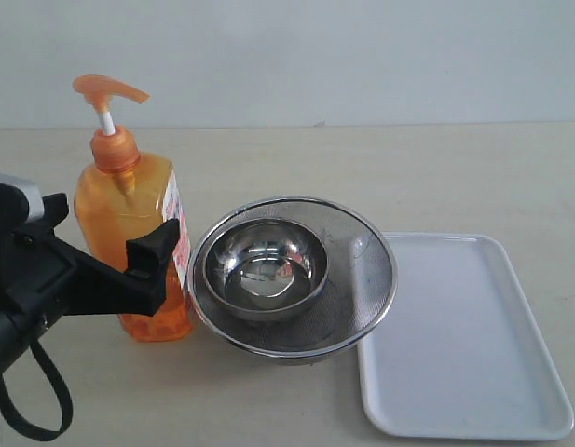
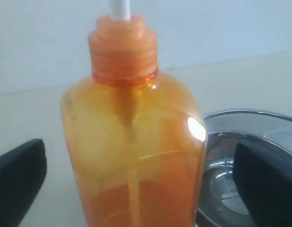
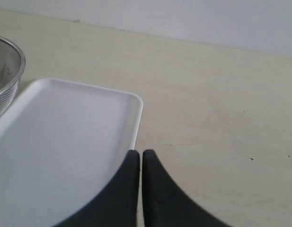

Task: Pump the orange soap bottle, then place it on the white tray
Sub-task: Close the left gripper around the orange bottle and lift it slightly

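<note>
The orange soap bottle [image 1: 129, 219] stands upright on the table's left side, its pump head [image 1: 108, 90] raised on the white stem. My left gripper [image 1: 105, 233] is open, with one black finger on each side of the bottle's body. In the left wrist view the bottle [image 2: 134, 142] fills the middle, and a gap shows between it and each of the fingers [image 2: 20, 182]. The white tray [image 1: 464, 345] lies flat at the right. My right gripper [image 3: 141, 153] is shut with nothing in it, over the tray's [image 3: 65, 142] edge; it is outside the exterior view.
A steel bowl [image 1: 268, 270] sits inside a round steel strainer [image 1: 362, 279], between the bottle and the tray and close to both. The strainer's rim [image 2: 250, 116] lies right beside the left gripper's far finger. Bare table stretches behind everything.
</note>
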Motion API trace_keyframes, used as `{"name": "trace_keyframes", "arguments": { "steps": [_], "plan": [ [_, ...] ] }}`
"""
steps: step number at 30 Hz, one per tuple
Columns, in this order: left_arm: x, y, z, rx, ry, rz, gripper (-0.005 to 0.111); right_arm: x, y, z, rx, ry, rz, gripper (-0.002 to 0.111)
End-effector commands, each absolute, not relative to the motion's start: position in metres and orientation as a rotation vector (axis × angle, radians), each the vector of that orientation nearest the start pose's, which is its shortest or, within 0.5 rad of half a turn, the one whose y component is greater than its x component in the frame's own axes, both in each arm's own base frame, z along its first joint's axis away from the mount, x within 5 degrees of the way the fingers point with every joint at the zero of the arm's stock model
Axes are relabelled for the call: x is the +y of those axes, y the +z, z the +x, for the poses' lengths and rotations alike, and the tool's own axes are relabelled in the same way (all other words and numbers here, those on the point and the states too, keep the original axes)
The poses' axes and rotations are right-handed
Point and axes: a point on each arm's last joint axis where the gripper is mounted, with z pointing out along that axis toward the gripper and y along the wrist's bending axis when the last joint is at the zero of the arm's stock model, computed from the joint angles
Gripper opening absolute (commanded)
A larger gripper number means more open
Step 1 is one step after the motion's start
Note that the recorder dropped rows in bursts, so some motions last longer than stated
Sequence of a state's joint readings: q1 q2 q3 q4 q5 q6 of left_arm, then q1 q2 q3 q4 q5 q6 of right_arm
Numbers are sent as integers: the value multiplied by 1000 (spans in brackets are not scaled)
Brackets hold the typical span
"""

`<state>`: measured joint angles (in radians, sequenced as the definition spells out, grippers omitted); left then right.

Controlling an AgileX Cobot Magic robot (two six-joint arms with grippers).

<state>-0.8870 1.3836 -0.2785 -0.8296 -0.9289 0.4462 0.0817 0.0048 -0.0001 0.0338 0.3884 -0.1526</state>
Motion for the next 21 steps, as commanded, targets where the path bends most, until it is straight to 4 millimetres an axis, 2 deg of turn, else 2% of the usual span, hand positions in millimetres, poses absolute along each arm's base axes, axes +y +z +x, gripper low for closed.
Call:
{"name": "trace_keyframes", "arguments": {
  "steps": [1, 9, 15, 21],
  "plan": [
    [-130, 178, 180, 1737, -95, 220, 110, 5, 181, 52, 1846, -23, -199, 0],
    [-155, 166, 205, 1684, -26, 206, 110, 5, 181, 52, 1846, -23, -199, 0],
    [-145, 156, 218, 1702, 56, 156, 110, 5, 181, 52, 1846, -23, -199, 0],
    [-138, 156, 222, 1705, 78, 130, 110, 5, 181, 52, 1846, -23, -199, 0]
  ]
}}
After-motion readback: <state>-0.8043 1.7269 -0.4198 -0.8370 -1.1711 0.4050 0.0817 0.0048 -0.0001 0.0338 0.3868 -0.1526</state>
